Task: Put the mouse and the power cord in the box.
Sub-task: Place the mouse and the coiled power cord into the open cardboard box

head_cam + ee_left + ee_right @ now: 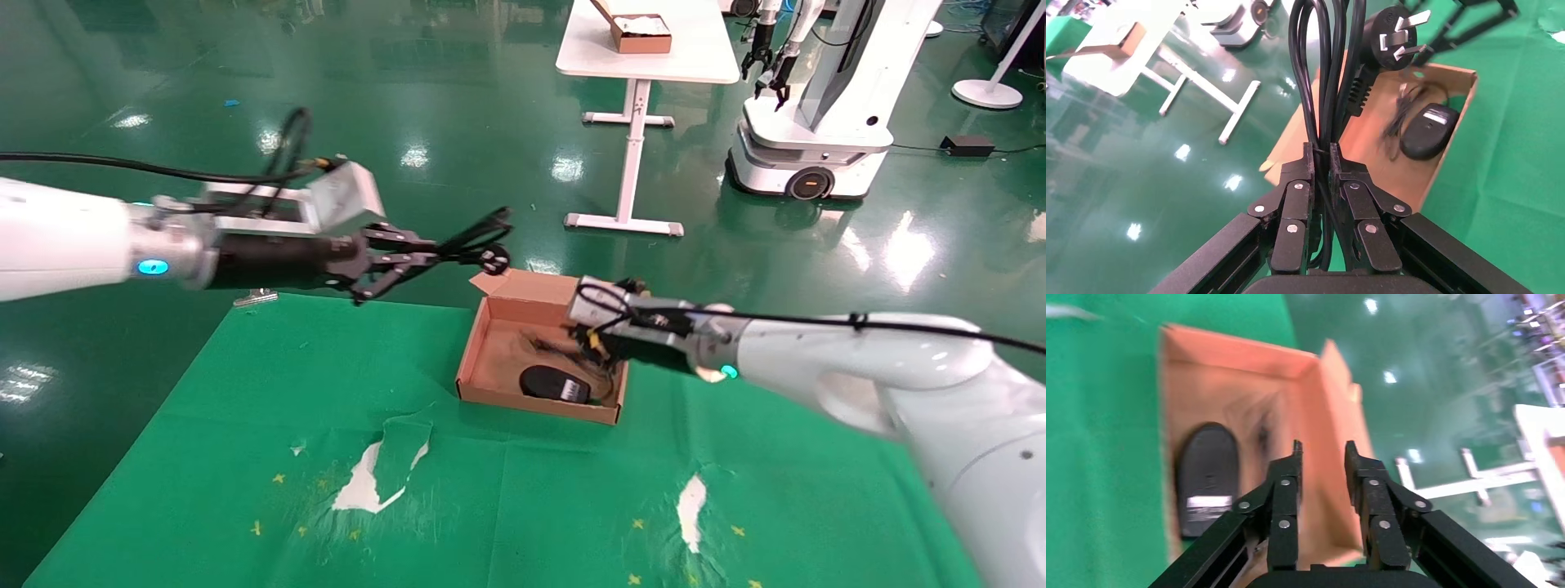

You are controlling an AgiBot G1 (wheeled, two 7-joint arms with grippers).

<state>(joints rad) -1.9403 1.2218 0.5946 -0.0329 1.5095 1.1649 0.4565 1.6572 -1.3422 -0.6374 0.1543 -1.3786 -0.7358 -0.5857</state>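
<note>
From the head view, the left hand (391, 263) is raised over the far left of the green table (245, 425), clamped on the power cord (478, 245), whose loops hang in the air just left of the box's back corner. The box (482, 371) sits open near the middle of the table, with the mouse (556, 382) lying inside it toward the near wall. The right hand (590, 347) reaches over the box from the right, just beside the mouse; its fingers are hard to make out here.

In the left wrist view, the left hand (1321, 160) is shut tight around the bundled strands of the power cord (1322, 73), and the chunky plug (1389, 38) (three metal prongs showing) dangles above the box (1447, 160). The mouse (1428, 122) rests on the box floor with its thin cable (1398, 116) bunched beside it.

In the right wrist view, the right hand (1321, 456) hovers over the box (1248, 361) with fingers apart and nothing between them. The mouse (1206, 478) lies belly-up, its label visible, close to one side wall.
</note>
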